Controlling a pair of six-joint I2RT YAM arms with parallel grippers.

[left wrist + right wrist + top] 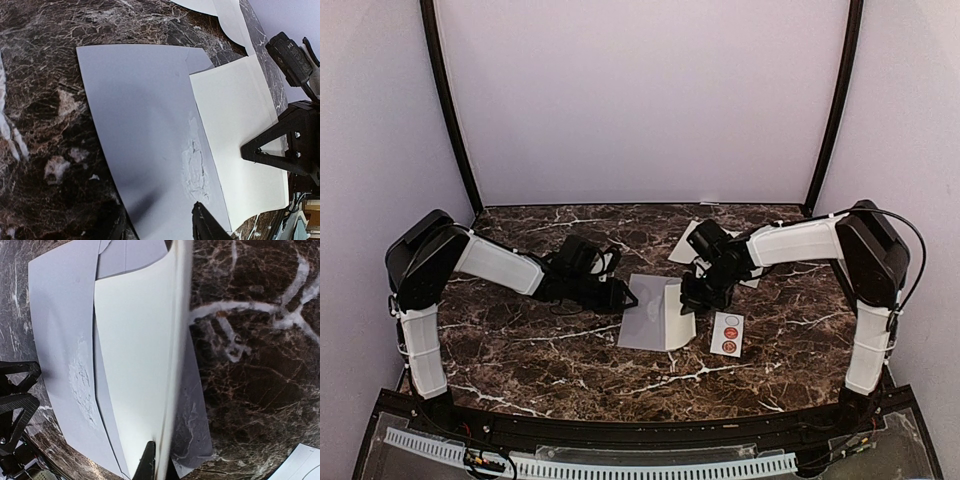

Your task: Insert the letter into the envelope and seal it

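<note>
Your right pincer (159,466) is nipped narrow on the middle of the letter's (135,365) long edge, and it holds that edge up off the counter (540,350). The letter is a smooth, cream-white sheet. It curves up from the envelope (57,340) to a raised rim that runs top to bottom through the middle of the right wrist frame.

Your left pincer (161,222) stands wide at the bottom of its own frame. Its black fingers (205,227) are apart and the envelope's near edge lies between them. You cannot tell from these views whether they press on the paper.

The envelope lies flat at the centre of the counter in the top view, between the two pincers. It is matte grey-lavender paper, a long rectangle. Near its middle is a rough, scuffed patch (195,165) where the surface looks torn and flaky. The letter covers its right part in the top view and overhangs it.

The counter is glossy dark brown marble with white veins. Just right of the envelope in the top view lies a small white sticker strip (727,333) with round seals, two of them red. Loose white sheets (688,243) lie in the upper middle, partly under the right arm.
</note>
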